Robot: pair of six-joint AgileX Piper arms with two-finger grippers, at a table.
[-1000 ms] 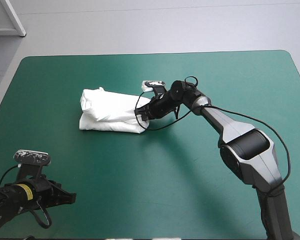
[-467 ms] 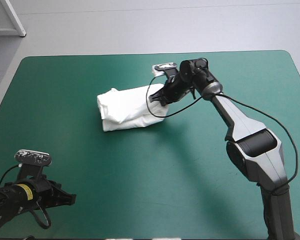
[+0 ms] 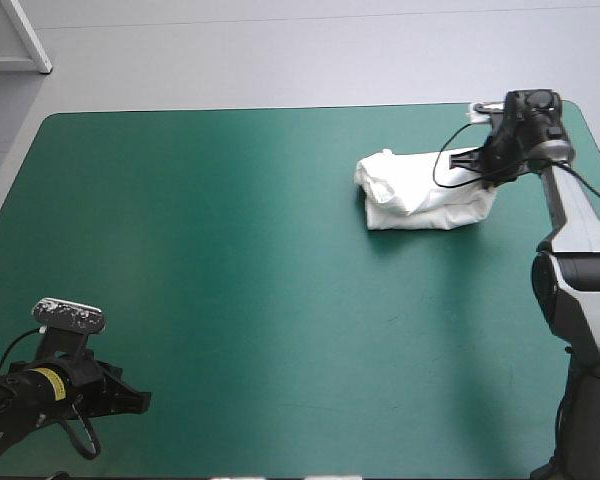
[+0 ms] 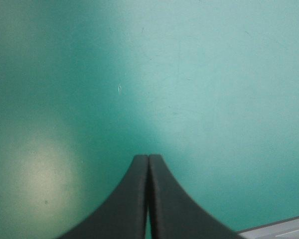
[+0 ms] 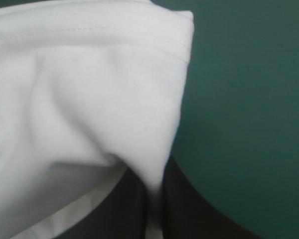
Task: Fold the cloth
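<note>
The T-shirt [image 3: 420, 192] is lying as a folded white bundle on the teal-green cover [image 3: 230, 260], near the table's far right corner and well apart from the left arm. Most of the bundle is resting on the cover. Whether the gripped end is lifting clear of it cannot be told.

The right gripper [image 3: 483, 166] is pinching the bundle's right end. Its 2 black fingers [image 5: 189, 211] are all but pressed together, with a fold of white cloth running between them. In the right wrist view a stitched hem corner is draping ahead of the fingers, with bare green cover beside it. The grip on 1 end is probably there so the stacked layers can be handled as 1 piece without coming undone.

The left gripper [image 3: 140, 398] is hovering well above the table near the table's near left corner. Its fingers are meeting in 1 pointed arch and holding nothing, and only bare cover is showing ahead of them. It seems to be parked there to leave the right arm room.

By this layout the folding looks finished or nearly so, with the release of the bundle not yet done.
</note>
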